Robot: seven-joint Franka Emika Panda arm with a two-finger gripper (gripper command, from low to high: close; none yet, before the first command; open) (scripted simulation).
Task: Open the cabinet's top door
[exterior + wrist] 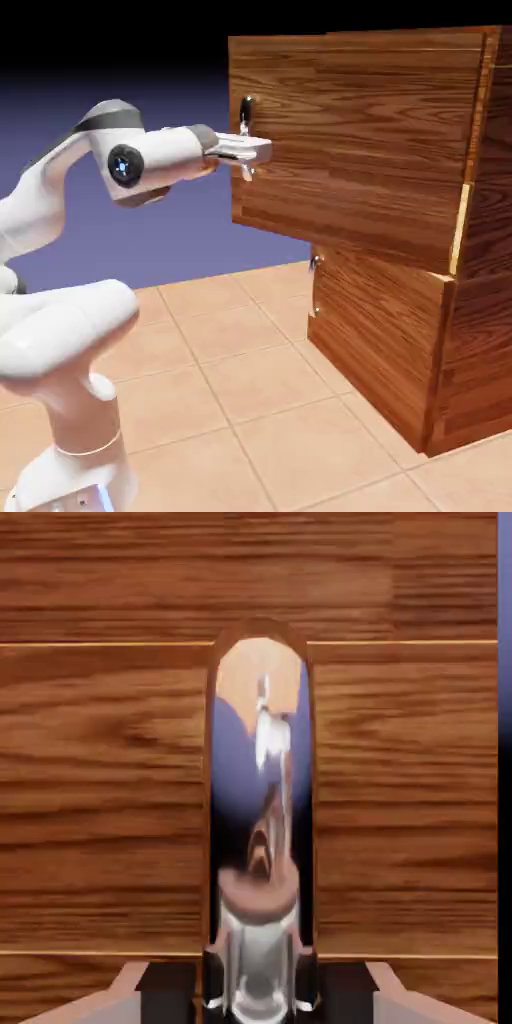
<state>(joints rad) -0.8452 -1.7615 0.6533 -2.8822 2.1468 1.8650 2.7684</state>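
Note:
The cabinet (482, 330) of reddish-brown wood stands at the right of the exterior view. Its top door (360, 140) carries a vertical silver bar handle (246, 108) near its left edge. That edge stands further left than the door below it. My gripper (249, 154) reaches in level from the left and is shut on the handle's lower part. In the hand view the shiny handle (258, 812) runs up the middle in front of the top door (100, 762). My gripper (258, 994) clamps the handle at the bottom edge, with its fingertips (213, 990) tight against the bar's sides.
Below the top door is a shorter lower door (380, 335) with a small handle (315, 266) at its upper left corner. The tan tiled surface (230, 370) stretches between the arm's base and the cabinet.

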